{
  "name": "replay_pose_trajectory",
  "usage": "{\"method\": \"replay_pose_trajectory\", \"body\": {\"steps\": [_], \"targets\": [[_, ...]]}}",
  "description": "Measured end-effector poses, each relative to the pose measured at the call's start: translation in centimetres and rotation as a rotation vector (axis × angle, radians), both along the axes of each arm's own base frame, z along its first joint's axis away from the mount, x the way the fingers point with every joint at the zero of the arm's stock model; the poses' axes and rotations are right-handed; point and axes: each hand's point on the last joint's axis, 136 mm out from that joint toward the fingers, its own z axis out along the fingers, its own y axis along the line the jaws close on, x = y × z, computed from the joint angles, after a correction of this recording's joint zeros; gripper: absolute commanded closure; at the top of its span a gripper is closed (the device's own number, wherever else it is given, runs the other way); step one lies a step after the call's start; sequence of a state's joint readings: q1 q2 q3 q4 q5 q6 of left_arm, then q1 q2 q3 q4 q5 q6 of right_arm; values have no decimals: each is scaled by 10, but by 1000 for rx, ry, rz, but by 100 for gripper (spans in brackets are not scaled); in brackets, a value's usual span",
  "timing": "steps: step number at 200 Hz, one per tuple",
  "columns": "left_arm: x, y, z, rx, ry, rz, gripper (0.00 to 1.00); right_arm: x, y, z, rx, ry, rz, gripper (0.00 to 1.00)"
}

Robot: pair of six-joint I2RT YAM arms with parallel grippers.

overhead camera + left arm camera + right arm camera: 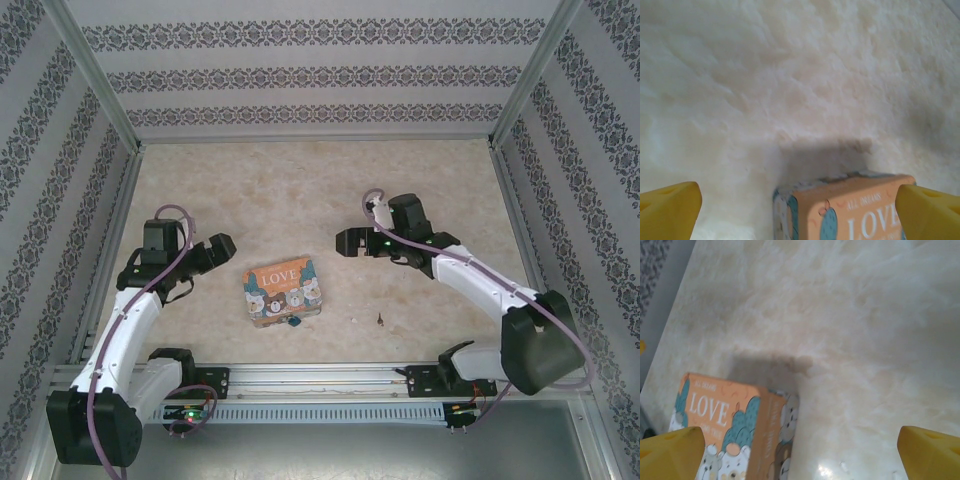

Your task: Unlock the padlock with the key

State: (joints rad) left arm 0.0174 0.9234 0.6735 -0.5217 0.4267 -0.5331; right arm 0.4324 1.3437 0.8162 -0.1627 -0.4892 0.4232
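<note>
- The padlock (293,322) sits against the near edge of the tin (283,292), touching it. It is a tiny teal speck in the top view, too small for us to see its shackle or keyhole.
- We judge it light, hard and smooth, so it will likely skid or swing if nudged. We would pinch the flat faces of the body, leaving the keyhole end free. We cannot tell whether it hangs from the tin's clasp.
- The key (380,319), as we read the small dark thing lying to the right of the tin, is well apart from it on the table (300,190). It looks thin and flat, so it is hard to lift; we would take it by its head.
- The tin itself seems stiff and light, and may slide when the lock is pulled.
- The left gripper (212,250) hovers just left of the tin, with its yellow fingers (670,210) spread wide and nothing between them.
- The right gripper (347,242) hangs to the right of the tin and beyond it, also spread wide and empty.
</note>
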Motion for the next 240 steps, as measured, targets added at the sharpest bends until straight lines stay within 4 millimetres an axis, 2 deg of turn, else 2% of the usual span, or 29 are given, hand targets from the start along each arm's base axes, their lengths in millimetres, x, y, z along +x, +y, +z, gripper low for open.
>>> {"method": "replay_pose_trajectory", "body": {"steps": [48,101,140,176,240], "targets": [[-23,-20,-14,-104,99,-48,1,-25,33,-19,-12,152,132,1],[-45,-38,-33,-148,188,-110,1,-43,59,-31,-14,253,236,2],[-58,-53,-42,-156,227,-166,0,-52,68,-39,-17,304,277,2],[-67,-66,-49,-168,262,-212,5,-63,78,-46,-25,345,318,1],[-69,-87,-60,-216,319,-272,13,-70,88,-49,-24,366,363,2]]}}
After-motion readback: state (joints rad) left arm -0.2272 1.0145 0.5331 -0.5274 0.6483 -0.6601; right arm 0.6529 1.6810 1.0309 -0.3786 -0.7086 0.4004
